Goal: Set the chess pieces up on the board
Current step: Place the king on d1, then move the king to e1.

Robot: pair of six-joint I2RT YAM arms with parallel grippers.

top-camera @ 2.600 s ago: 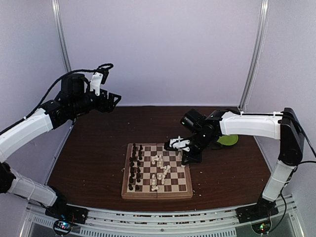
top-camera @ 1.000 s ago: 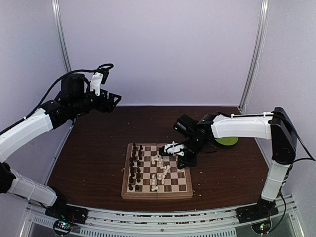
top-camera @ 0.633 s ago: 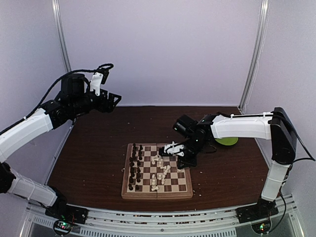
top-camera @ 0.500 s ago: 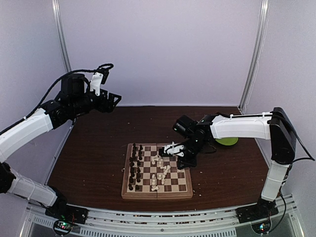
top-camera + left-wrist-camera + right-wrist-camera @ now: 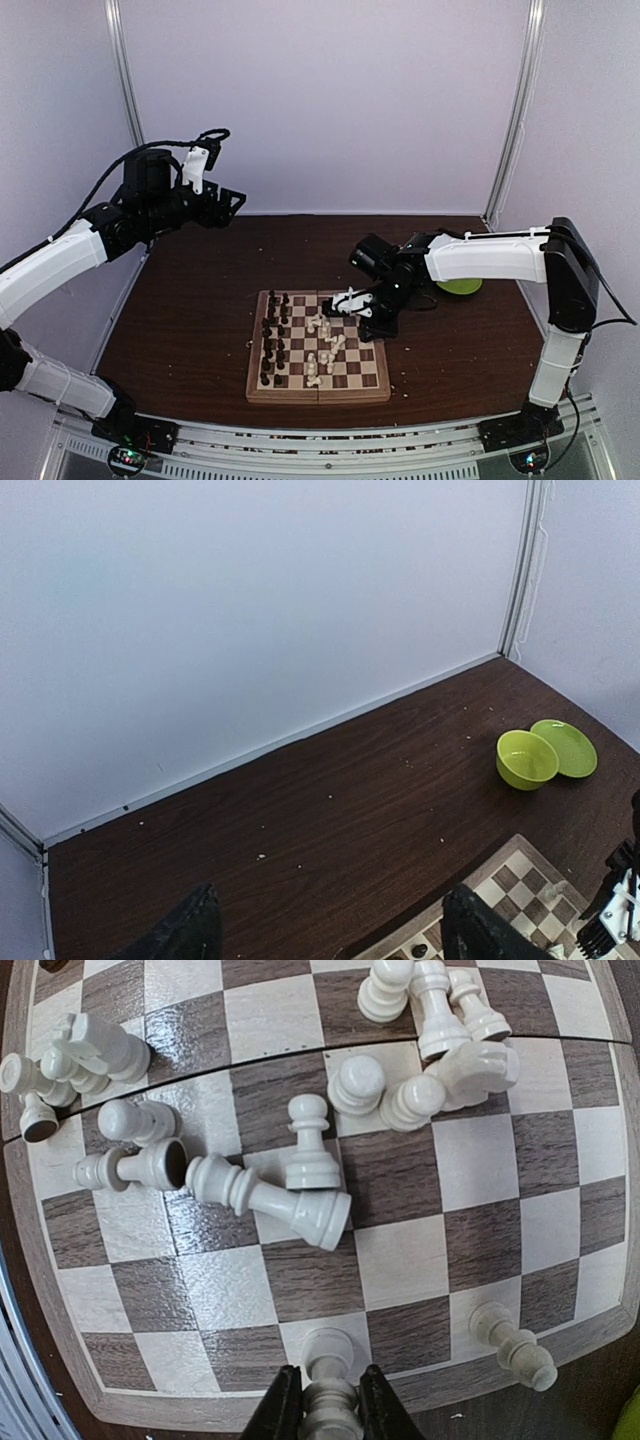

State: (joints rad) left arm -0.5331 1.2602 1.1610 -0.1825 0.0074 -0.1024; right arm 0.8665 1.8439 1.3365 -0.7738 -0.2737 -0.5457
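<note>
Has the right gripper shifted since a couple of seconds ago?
Yes. The right gripper has moved left, away from the green plate and further in over the board.

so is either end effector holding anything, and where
Left end effector holds nothing. Right fingers flank the sides of a white chess piece; grip cannot be told.

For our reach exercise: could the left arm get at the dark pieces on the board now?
Probably yes: the left tool hangs open and raised, and nothing stands between it and the dark pieces.
</note>
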